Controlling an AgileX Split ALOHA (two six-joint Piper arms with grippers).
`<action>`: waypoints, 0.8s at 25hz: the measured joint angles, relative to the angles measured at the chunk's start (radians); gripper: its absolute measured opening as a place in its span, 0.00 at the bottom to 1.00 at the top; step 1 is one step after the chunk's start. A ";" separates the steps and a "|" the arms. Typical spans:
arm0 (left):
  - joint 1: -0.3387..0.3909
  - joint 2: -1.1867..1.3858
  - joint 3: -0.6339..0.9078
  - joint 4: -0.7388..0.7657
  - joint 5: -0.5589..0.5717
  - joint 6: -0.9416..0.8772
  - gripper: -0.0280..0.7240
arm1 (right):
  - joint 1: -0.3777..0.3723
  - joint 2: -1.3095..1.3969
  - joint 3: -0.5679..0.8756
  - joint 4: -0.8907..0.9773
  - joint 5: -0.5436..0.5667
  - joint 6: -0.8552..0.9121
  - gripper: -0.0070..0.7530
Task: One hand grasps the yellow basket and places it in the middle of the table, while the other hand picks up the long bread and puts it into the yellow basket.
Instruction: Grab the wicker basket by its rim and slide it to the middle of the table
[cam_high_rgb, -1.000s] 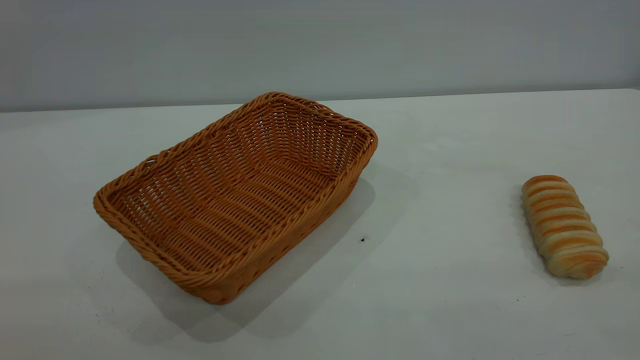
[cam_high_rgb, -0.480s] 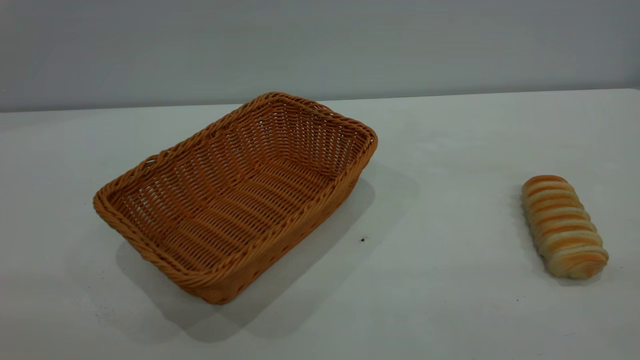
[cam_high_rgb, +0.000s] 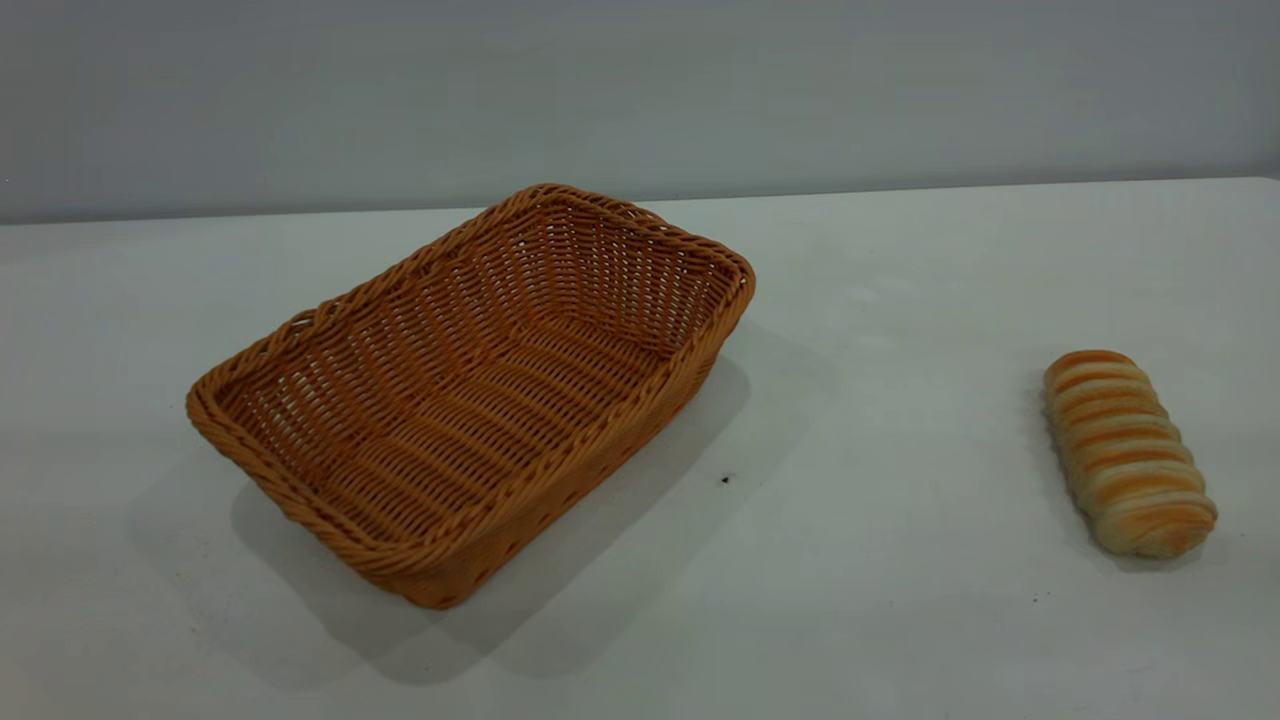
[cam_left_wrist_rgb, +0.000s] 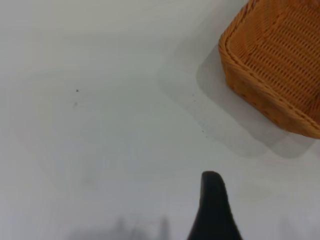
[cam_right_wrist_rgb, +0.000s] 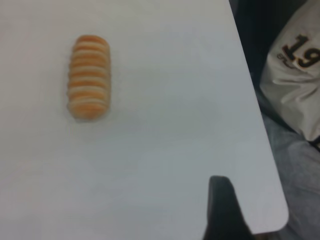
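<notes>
While neither arm showed in the exterior view, the basket (cam_high_rgb: 470, 395) sat on the worktop (cam_high_rgb: 900, 300), empty and flat on its base, turned at an angle to the worktop's far edge. The bread (cam_high_rgb: 1128, 452) lay well apart from the basket, off to its right and slightly nearer the camera, flat on the worktop with its long axis running roughly front to back. A small dark speck (cam_high_rgb: 725, 480) marked the worktop just beside the basket, between it and the bread.

In the left wrist view, one black finger (cam_left_wrist_rgb: 214, 210) of the left gripper hung above bare worktop (cam_left_wrist_rgb: 100, 125), apart from the basket (cam_left_wrist_rgb: 275, 65), of which one corner showed. With only that finger in view, I could not tell how far the gripper stood open; nothing touched the finger.

In the right wrist view, one finger (cam_right_wrist_rgb: 222, 210) of the right gripper sat over the worktop (cam_right_wrist_rgb: 165, 125) near its edge, well apart from the bread (cam_right_wrist_rgb: 89, 76). The finger held nothing, and the gripper's opening could not be judged. Beyond the worktop's edge lay a pale bag (cam_right_wrist_rgb: 295, 75) printed with the number 19.
</notes>
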 joint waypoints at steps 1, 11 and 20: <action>0.000 0.053 0.000 0.000 -0.035 -0.001 0.81 | 0.000 0.049 -0.026 -0.004 -0.003 0.001 0.66; 0.000 0.480 0.000 -0.033 -0.282 -0.105 0.81 | 0.000 0.374 -0.127 0.003 -0.056 0.018 0.66; 0.000 0.770 -0.007 -0.216 -0.451 -0.135 0.81 | 0.000 0.450 -0.127 0.074 -0.100 0.021 0.66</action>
